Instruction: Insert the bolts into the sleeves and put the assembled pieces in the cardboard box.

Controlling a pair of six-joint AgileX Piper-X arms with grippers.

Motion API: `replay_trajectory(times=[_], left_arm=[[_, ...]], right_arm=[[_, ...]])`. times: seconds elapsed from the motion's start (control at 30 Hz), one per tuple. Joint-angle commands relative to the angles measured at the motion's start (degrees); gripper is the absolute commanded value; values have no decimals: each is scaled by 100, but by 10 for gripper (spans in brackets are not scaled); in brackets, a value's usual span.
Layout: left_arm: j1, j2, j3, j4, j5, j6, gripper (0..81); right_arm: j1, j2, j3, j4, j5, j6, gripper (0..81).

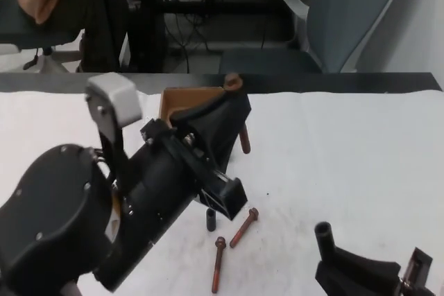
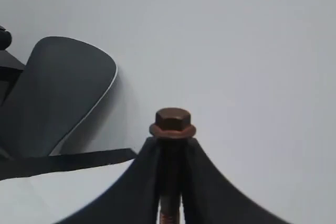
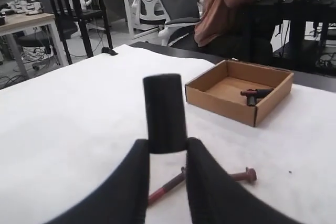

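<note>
Tools on both arms are clenched: the left tool (image 2: pixel 170 153) grips a bolt (image 2: pixel 172 124) by its shaft, head up, beside the box (image 3: pixel 220 106) at the far edge of the white worktop (image 1: pixel 347 150), and the right tool (image 3: pixel 167 153) holds a black sleeve (image 3: pixel 164 111) upright near the near edge. Two assembled pieces lie in the box. Two loose bolts (image 1: pixel 244 227) and a second sleeve (image 1: pixel 210 220) lie on the worktop toward the near edge, between the arms.
</note>
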Motion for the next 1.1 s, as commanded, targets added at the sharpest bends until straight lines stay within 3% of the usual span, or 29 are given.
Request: replay_trajectory(times=[0.0, 0.2, 0.4, 0.63, 1.07], left_arm=[[-92, -48, 15, -450, 6, -295, 18], [-404, -48, 15, -549, 8, -252, 18], [-443, -48, 15, -631, 8, -251, 18], [-443, -91, 265, -631, -111, -251, 18], [-410, -91, 342, -722, -441, -123, 18]], right_arm=[[11, 514, -65, -950, 16, -358, 6], [11, 1907, -375, -2015, -311, -514, 6], [11, 3294, -1067, -2817, -129, -644, 6], [11, 3494, -1092, -3068, 212, -644, 6], [11, 3494, -1092, -3423, -307, -597, 6]])
